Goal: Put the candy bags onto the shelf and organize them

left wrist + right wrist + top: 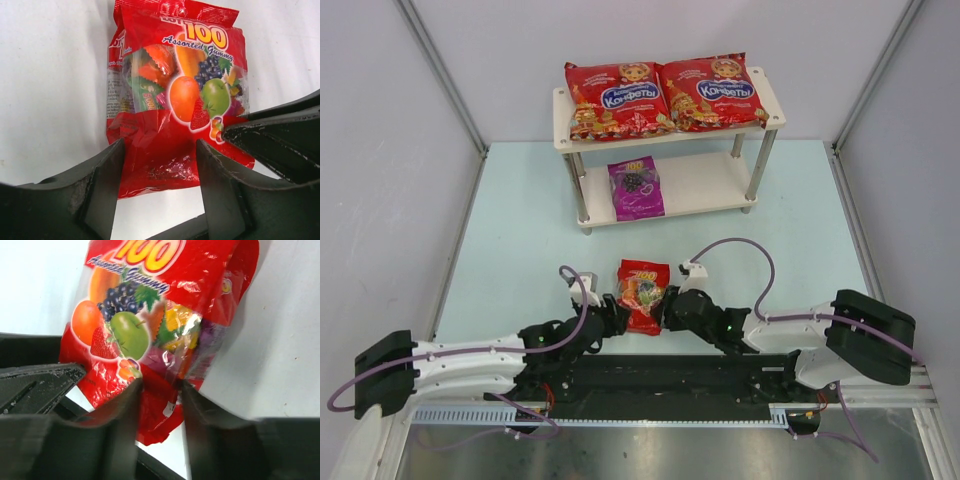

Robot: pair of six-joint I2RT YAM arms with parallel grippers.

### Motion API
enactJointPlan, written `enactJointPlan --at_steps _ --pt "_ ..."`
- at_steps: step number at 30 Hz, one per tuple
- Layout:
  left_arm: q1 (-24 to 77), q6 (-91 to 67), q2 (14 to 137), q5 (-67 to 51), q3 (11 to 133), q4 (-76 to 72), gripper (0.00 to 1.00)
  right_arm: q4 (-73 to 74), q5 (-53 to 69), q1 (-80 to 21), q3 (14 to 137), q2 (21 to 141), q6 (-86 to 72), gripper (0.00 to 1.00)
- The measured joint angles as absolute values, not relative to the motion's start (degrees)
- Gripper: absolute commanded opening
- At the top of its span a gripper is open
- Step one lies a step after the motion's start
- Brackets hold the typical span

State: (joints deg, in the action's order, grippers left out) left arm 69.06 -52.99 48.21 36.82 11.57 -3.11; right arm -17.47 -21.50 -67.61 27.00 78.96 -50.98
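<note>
The pale surface (520, 230) carries the two-tier shelf (720, 180) at its far side. On the top board two big red bags lie flat side by side, one on the left (617, 100) and one on the right (712, 93). A purple bag (636, 188) lies on the left part of the lower board, with bare board beside it.

The small red bag (643, 290) of gummies is not yet shelved. It lies flat on the surface near my arm bases, between my two tools.

I judge it light, soft and slippery: glossy film over loose sweets that will sag and shift, so a flat seam or corner is the best place to take hold.

My left tool (610, 315) stands spread astride the bag's lower left corner, the film lying uncrumpled between its jaws, so I count it released. My right tool (672, 308) has its jaws against both sides of the other lower corner, where the film bunches. I cannot tell whether it has truly clenched.
</note>
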Motion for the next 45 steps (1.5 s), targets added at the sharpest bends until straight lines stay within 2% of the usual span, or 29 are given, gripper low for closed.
enactJointPlan --at_steps 3,4,6,7,10,16,21,28,37,45 --pt "69.28 -53.45 48.23 36.99 11.27 -3.16 0.48 -17.82 -20.97 -67.13 27.00 79.22 -51.00 0.22" --pt "69.32 -53.54 48.25 37.17 11.07 -3.14 0.36 -17.82 -20.97 -67.11 27.00 79.22 -50.94 0.20" --pt "69.36 -53.63 48.38 37.45 10.79 -3.11 0.25 -17.52 -21.12 -67.00 27.00 79.22 -50.92 0.16" --pt "69.36 -53.87 48.56 37.45 10.74 -3.22 0.15 -17.34 -21.32 -66.98 27.00 79.22 -51.07 0.12" --pt "69.43 -53.95 49.58 37.12 10.74 -4.43 0.00 -17.15 -21.54 -66.96 27.00 79.05 -51.22 0.02" --pt "69.60 -53.34 53.91 36.97 12.43 -6.61 0.00 -14.46 -22.44 -67.00 27.00 75.40 -50.26 0.00" --pt "69.89 -50.30 57.82 35.62 17.67 -7.01 0.00 -7.53 -25.91 -66.46 26.63 65.54 -48.51 0.00" --pt "69.45 -43.40 66.37 35.83 29.23 -11.49 0.00 -3.36 -26.68 -56.31 26.48 54.59 -45.21 0.00" --pt "59.72 -34.76 81.91 28.71 43.92 -15.27 0.00 -9.78 -19.25 -39.72 27.88 59.57 -39.83 0.00" --pt "52.66 -27.35 94.08 22.00 58.39 -14.44 0.00 -15.88 -17.12 -31.24 33.65 68.07 -35.70 0.00"
